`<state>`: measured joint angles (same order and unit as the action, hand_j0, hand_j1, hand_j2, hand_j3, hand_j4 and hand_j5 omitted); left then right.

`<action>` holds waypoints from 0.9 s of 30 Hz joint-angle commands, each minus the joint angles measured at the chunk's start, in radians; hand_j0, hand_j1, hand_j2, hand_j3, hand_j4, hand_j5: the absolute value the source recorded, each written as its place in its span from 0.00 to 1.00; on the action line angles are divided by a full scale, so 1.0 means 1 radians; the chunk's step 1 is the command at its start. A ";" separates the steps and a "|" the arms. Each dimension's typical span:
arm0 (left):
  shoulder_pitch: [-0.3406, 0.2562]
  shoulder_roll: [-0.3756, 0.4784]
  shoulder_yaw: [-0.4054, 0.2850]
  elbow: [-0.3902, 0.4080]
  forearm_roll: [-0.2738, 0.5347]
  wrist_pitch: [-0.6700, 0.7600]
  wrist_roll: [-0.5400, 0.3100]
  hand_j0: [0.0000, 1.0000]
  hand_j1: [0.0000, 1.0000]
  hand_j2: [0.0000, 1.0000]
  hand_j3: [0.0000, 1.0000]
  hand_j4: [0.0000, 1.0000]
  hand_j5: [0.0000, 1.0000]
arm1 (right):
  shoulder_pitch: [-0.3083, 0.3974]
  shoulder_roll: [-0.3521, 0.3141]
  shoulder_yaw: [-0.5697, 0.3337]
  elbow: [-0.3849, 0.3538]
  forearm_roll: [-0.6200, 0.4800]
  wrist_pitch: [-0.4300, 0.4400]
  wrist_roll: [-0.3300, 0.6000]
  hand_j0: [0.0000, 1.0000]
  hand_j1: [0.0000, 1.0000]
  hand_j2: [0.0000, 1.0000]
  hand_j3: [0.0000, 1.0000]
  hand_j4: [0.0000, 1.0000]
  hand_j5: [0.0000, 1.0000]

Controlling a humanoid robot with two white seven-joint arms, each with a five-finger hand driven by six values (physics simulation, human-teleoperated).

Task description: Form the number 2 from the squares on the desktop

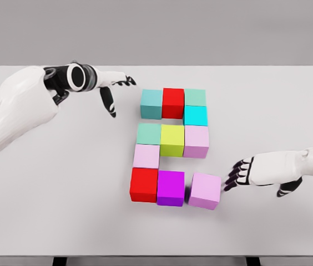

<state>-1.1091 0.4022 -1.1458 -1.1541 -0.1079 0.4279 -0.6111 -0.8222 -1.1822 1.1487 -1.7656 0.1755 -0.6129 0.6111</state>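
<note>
Right robot hand (256, 173) comes in from the right edge of the frame, lower right, fingers stretched out and grasping nothing, dark fingertips (231, 180) touching or just beside the right face of the light purple block (205, 190). That block sits at the bottom right of the block group, a bit tilted, with a thin gap between it and the magenta block (171, 188). Left robot hand (112, 91) is in the upper left of the frame, raised over the worktop (62, 183), fingers loose and spread, holding nothing, well apart from the blocks.

Blocks are in the middle of the frame. Top row: teal block (152, 103), red block (173, 102), green block (195, 97). Cyan block (195, 115) sits under the green one. Middle row: pale green block (149, 133), yellow-green block (172, 139), lilac block (196, 141). Pale pink block (146, 155) sits below the pale green one. Bottom row: second red block (144, 184), magenta, then the light purple one. All but the last sit touching their neighbours.
</note>
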 commanded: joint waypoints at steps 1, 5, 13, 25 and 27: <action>0.002 0.003 0.003 -0.001 -0.001 -0.012 0.000 1.00 1.00 1.00 1.00 1.00 1.00 | 0.000 -0.017 0.000 0.000 -0.005 0.002 0.000 1.00 1.00 1.00 1.00 1.00 1.00; 0.005 0.015 0.011 -0.001 -0.001 -0.046 0.000 1.00 1.00 1.00 1.00 1.00 1.00 | 0.000 -0.017 0.005 -0.002 -0.005 0.002 0.000 1.00 1.00 1.00 1.00 1.00 1.00; 0.005 0.017 0.011 0.002 -0.001 -0.046 0.000 1.00 1.00 1.00 1.00 1.00 1.00 | -0.003 0.019 0.022 -0.002 -0.005 0.002 0.000 1.00 1.00 1.00 1.00 1.00 1.00; 0.009 0.017 0.012 0.005 -0.001 -0.046 0.000 1.00 1.00 1.00 1.00 1.00 1.00 | -0.012 0.055 0.028 -0.002 -0.005 0.002 0.000 1.00 1.00 1.00 1.00 1.00 1.00; 0.009 0.017 0.012 0.005 -0.001 -0.046 0.000 1.00 1.00 1.00 1.00 1.00 1.00 | -0.023 0.056 0.028 -0.002 -0.005 0.002 0.000 1.00 1.00 1.00 1.00 1.00 1.00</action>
<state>-1.0999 0.4185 -1.1343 -1.1489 -0.1075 0.3837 -0.6111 -0.8468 -1.1300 1.1769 -1.7669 0.1757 -0.6129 0.6111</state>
